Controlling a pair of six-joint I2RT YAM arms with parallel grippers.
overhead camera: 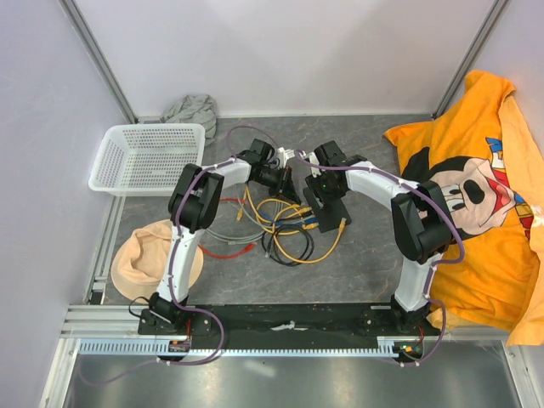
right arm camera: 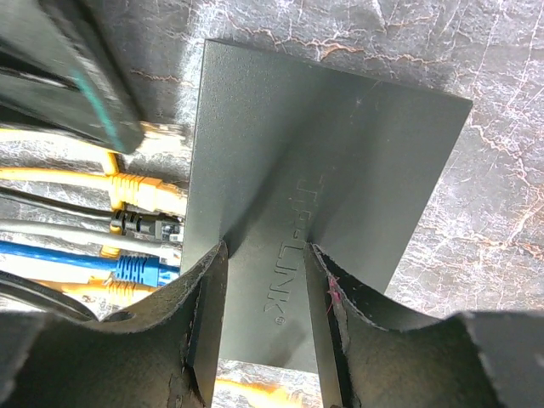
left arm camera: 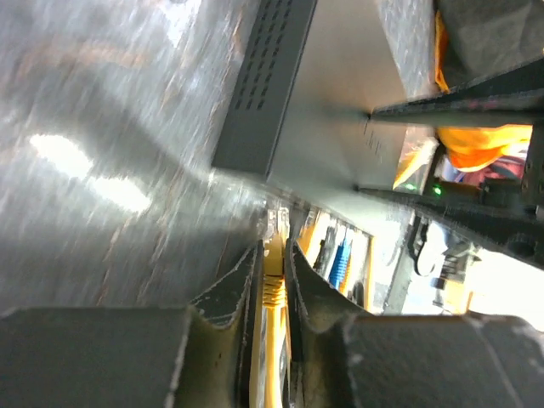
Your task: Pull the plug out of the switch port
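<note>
At the middle of the table (overhead camera: 357, 272): the switch (right arm camera: 357, 144), flat, ports facing nine o'clock. Looks light and rigid, smooth on top, so apt to slide or lift with any tug. Right tool (right arm camera: 268, 259): jaws apart, pressed down on the top face, seemingly to pin it. Left tool (left arm camera: 272, 248), in from nine o'clock: clamped on the yellow plug (left arm camera: 272, 285) at its boot. Small, stiff plastic, likely with a brittle latch tab; best taken by the boot, not the soft cord. Clear tip at the port edge; cannot tell whether seated. Flanked closely by other cables (overhead camera: 285, 238). Calls for a straight pull toward nine o'clock.
</note>
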